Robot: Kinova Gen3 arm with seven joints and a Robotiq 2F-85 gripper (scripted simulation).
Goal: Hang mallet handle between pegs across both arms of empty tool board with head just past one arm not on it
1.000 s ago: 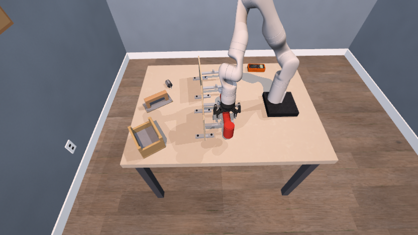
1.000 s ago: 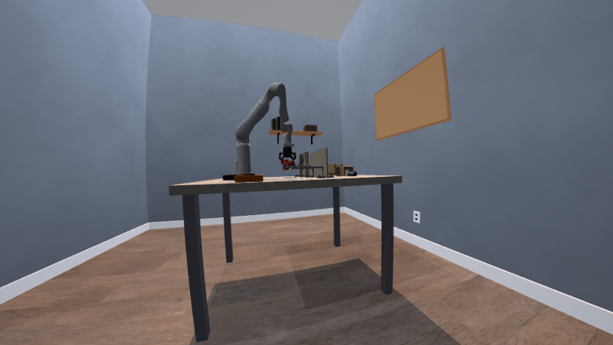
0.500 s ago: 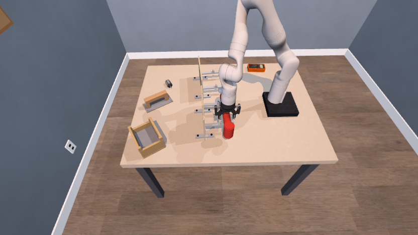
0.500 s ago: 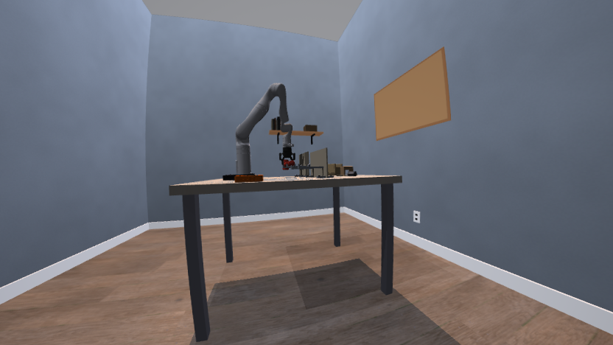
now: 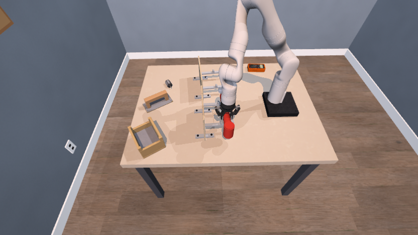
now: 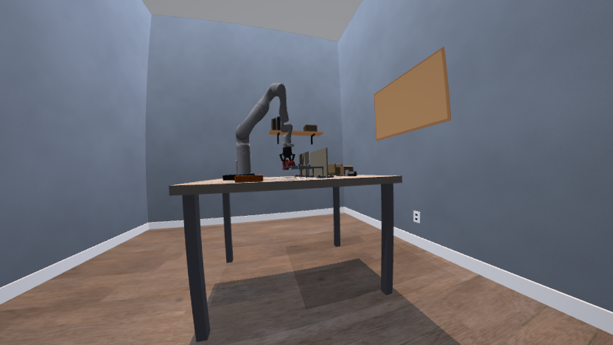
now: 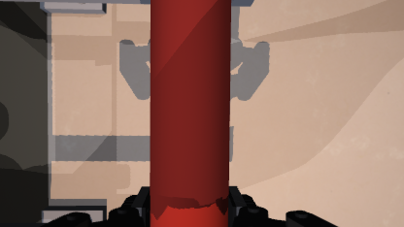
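The red mallet [image 5: 227,125] lies along the two near arms [image 5: 212,126] of the thin upright tool board [image 5: 201,99], with its thick head at the near end. My gripper [image 5: 227,113] points straight down over it and is shut on the mallet just behind the head. In the wrist view the mallet [image 7: 189,112] fills the centre, with my fingertips pressed against both its sides. A grey arm [image 7: 97,147] crosses under it. The two far arms [image 5: 212,79] of the board hold nothing. In the exterior view my gripper [image 6: 286,161] is small and far off.
A wooden open box [image 5: 147,137], a wooden block on a grey plate [image 5: 157,100] and a small dark object [image 5: 168,83] lie left of the board. An orange meter [image 5: 256,67] lies at the back. The arm's black base [image 5: 280,104] stands to the right.
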